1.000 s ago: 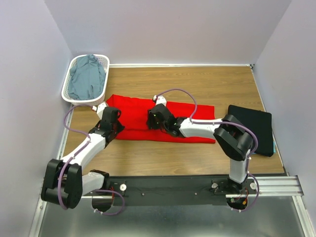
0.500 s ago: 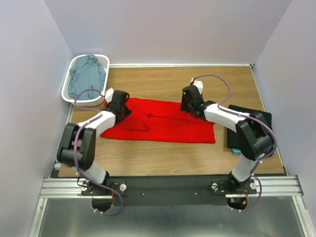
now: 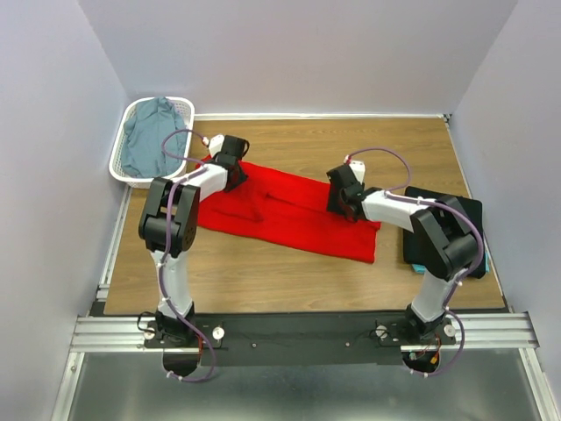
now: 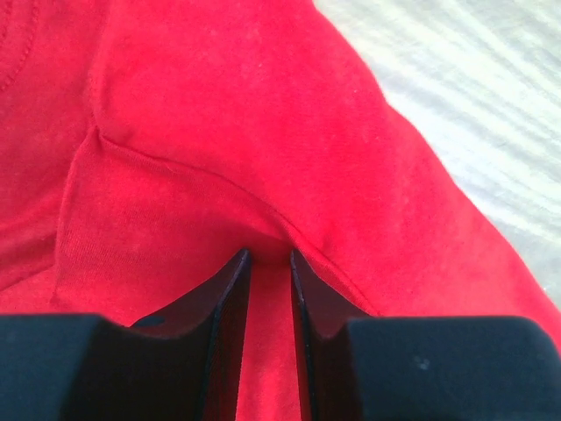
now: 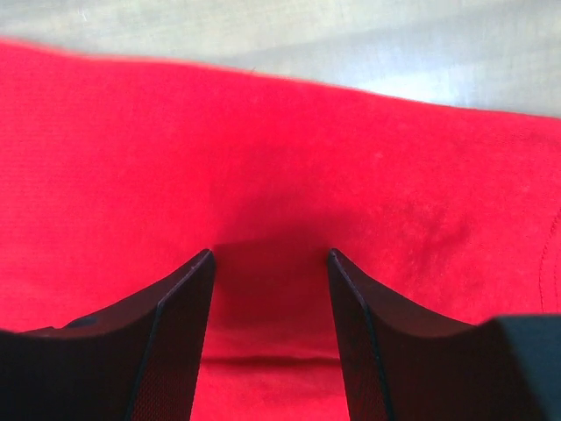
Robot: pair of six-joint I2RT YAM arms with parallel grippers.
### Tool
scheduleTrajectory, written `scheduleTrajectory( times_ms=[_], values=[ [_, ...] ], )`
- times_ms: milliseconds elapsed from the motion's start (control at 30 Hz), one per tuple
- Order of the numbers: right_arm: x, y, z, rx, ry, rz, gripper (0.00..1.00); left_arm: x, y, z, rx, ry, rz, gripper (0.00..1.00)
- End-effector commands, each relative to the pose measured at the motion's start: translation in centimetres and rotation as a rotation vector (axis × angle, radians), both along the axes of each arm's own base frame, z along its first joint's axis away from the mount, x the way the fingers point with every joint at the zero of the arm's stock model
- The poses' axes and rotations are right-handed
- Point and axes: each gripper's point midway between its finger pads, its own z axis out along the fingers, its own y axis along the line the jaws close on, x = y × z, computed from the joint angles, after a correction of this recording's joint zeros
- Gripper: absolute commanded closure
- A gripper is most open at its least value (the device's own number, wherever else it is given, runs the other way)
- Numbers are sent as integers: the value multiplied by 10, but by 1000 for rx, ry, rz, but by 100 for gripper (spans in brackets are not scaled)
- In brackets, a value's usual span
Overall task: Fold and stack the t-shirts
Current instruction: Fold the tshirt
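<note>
Two claws, one per end | red t-shirt (image 3: 280,217) runs upper-left to lower-right | left gripper (image 3: 235,168) clenched on upper-left end | right gripper (image 3: 343,196) at right end, grasp unclear

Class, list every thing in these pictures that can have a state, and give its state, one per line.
red shirt: laid out on the table, wrinkled.
black shirt: folded, atop the teal shirt.
teal shirt: mostly hidden under it.
grey-blue shirt: crumpled in the basket.
left hand: shut on the red shirt.
right hand: fingers apart on the red shirt, grip unclear.
</note>
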Motion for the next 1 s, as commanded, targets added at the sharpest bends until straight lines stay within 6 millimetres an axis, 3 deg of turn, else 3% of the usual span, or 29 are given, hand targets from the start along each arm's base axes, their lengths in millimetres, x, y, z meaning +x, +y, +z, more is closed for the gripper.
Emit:
scheduleTrajectory(
  times_ms=[0, 33, 67, 100, 133, 167, 200, 267, 300, 333, 367, 400, 467, 567, 600, 733, 767, 800, 867, 933, 967],
  values=[
    [-69, -1, -30, 96, 214, -21, 38, 21, -9, -7, 84, 41, -106, 68],
    [-76, 3, -28, 123, 218, -19, 38, 27, -13, -5, 91, 44, -138, 68],
    [-87, 8, -22, 161, 220, -9, 38, 30, -19, -21, 113, 81, -194, 68],
    [-98, 22, -19, 191, 220, 7, 38, 49, -28, -5, 119, 52, -222, 67],
    [-106, 32, -15, 215, 218, 26, 38, 56, -33, -5, 135, 55, -247, 67],
    [-124, 52, -9, 246, 222, 83, 38, 59, -40, -23, 167, 95, -306, 66],
    [-133, 66, -5, 283, 224, 86, 38, 81, -54, -1, 161, 34, -334, 66],
    [-150, 89, 1, 324, 232, 132, 38, 86, -75, -17, 133, 62, -437, 65],
    [-162, 108, 7, 355, 232, 166, 38, 103, -91, 4, 125, -2, -492, 64],
    [-167, 117, 9, 370, 233, 186, 38, 106, -99, 5, 115, -8, -525, 62],
    [-168, 128, 13, 394, 221, 208, 38, 109, -113, -2, 75, -11, -576, 59],
    [-169, 142, 20, 416, 208, 235, 38, 117, -128, 15, 40, -62, -616, 55],
    [-163, 151, 13, 393, 214, 253, 38, 119, -150, 16, -34, -92, -695, 52],
    [-145, 166, 21, 373, 171, 286, 38, 127, -167, 43, -95, -187, -753, 47],
    [-143, 170, 25, 367, 159, 317, 37, 127, -169, 49, -99, -205, -762, 44],
    [-134, 177, 50, 378, 95, 359, 37, 140, -173, 118, -110, -389, -802, 38],
    [-132, 175, 59, 378, 67, 365, 37, 143, -163, 145, -109, -434, -772, 38],
    [-128, 171, 63, 357, 40, 359, 37, 145, -157, 160, -110, -455, -739, 38],
    [-120, 157, 70, 297, -8, 362, 35, 143, -131, 179, -116, -456, -610, 39],
    [-119, 151, 70, 258, -23, 383, 35, 135, -103, 181, -89, -416, -468, 41],
    [-118, 147, 68, 229, -23, 398, 35, 130, -79, 199, -40, -429, -346, 43]
  ],
)
